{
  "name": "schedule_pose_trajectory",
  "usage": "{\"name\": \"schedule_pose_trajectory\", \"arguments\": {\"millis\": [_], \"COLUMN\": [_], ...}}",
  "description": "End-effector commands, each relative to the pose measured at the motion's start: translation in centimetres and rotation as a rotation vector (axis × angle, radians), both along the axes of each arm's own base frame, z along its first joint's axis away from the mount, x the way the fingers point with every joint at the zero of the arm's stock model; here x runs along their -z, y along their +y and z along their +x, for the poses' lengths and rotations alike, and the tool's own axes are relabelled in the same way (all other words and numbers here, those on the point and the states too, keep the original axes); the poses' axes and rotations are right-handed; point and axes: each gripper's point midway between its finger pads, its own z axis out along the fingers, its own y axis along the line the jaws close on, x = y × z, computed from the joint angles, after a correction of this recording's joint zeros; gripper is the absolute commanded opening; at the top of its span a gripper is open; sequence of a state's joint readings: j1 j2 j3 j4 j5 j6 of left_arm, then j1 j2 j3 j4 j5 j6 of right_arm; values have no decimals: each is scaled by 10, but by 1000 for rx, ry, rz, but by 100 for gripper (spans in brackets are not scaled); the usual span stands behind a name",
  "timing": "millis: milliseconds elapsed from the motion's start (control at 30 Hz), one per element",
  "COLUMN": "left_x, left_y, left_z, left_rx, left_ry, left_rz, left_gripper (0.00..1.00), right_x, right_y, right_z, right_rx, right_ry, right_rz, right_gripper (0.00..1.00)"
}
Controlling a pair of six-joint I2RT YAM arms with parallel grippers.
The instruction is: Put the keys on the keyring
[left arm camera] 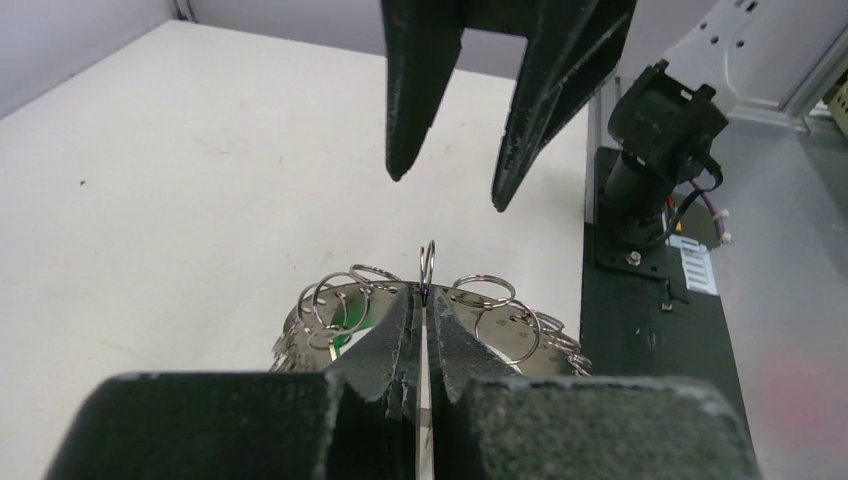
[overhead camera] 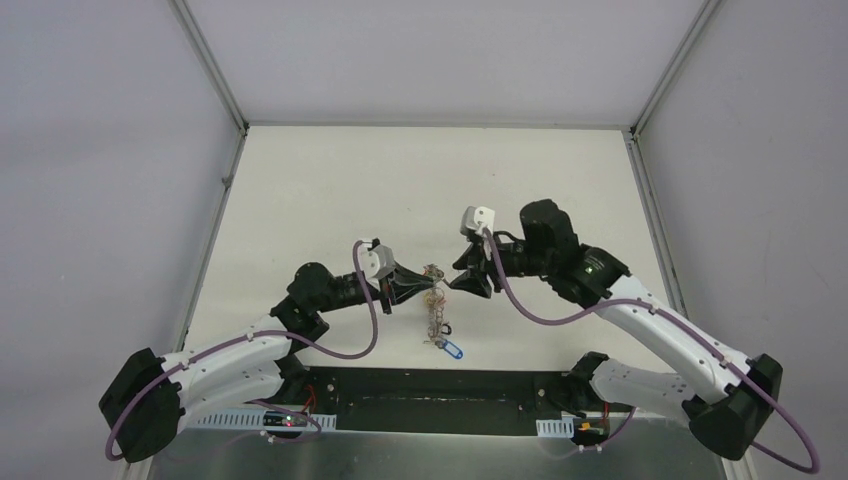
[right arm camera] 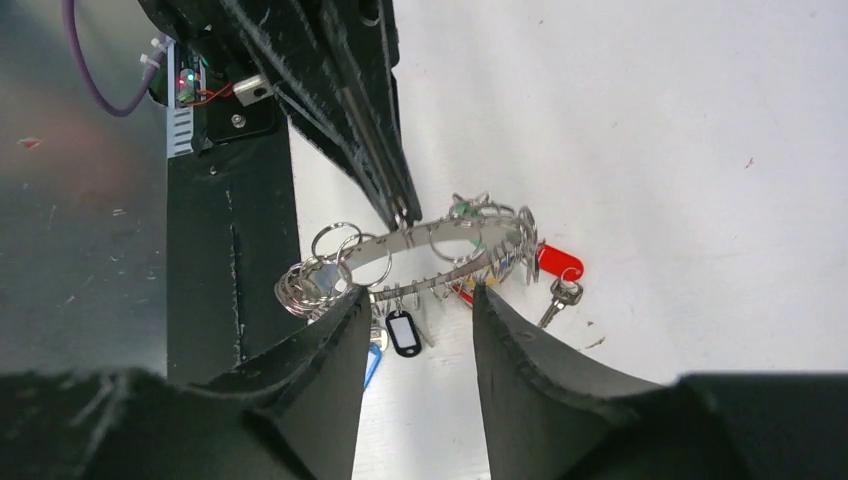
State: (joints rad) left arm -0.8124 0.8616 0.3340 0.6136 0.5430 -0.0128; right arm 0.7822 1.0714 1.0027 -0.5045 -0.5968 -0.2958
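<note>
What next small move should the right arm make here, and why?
Probably the right gripper should close on the keyring beside the left gripper. Its jaws stand open and hold nothing, while the left gripper is shut on a wire loop of the keyring, steadying it. The red-tagged key hangs from the ring, already threaded.

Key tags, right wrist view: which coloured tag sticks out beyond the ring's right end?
The red tag, with a silver key just below it. The black tag and blue tag hang under the keyring instead.
</note>
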Motion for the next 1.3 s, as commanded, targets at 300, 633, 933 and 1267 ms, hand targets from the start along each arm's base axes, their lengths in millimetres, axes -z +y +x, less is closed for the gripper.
{"name": "schedule_pose_trajectory", "arguments": {"millis": [300, 633, 933, 1267], "left_x": [-101, -108, -115, -117], "left_y": [15, 14, 13, 13], "left_z": [-20, -24, -27, -29], "left_rx": [30, 54, 76, 83], "left_ry": [-196, -203, -211, -215], "left_rz": [-344, -355, -366, -373], "left_gripper": [0, 0, 0, 0], "right_x": [-76, -76, -68, -65], "right_y": [23, 27, 29, 31], "right_z": [-19, -17, -12, -14], "right_rx": [-160, -168, -157, -175], "right_ry": [-187, -180, -172, -150], "right_rz": [407, 412, 395, 390], "right_gripper": [31, 23, 25, 0]}}
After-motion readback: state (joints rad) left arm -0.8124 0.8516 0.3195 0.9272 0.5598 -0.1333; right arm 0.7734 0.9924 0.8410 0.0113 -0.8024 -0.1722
